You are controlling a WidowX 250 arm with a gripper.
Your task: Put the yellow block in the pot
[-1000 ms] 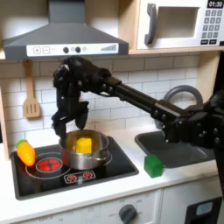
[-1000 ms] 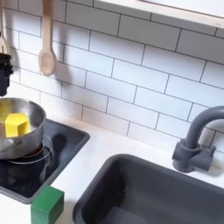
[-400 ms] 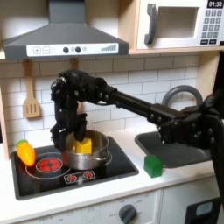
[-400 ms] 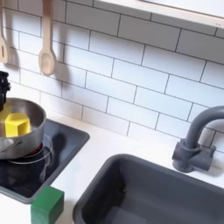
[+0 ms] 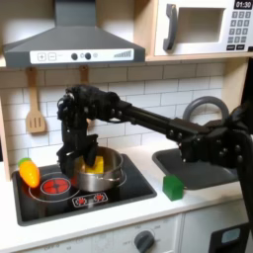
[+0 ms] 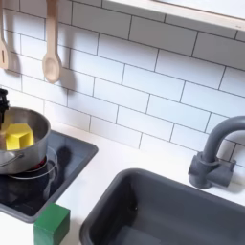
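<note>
risk: arm low over pot [image 5: 97,170], lift-out could clip rim, tip pot off burner. gripper [image 5: 71,158] at pot's far rim, jaws open. yellow block [image 6: 17,137] sits inside pot. counts: one pot, one green cube [image 5: 174,187], one yellow block.

A green cube [image 5: 173,187] sits beside the sink [image 5: 203,164]; a wooden spoon [image 6: 52,48] hangs on the tiles.
</note>
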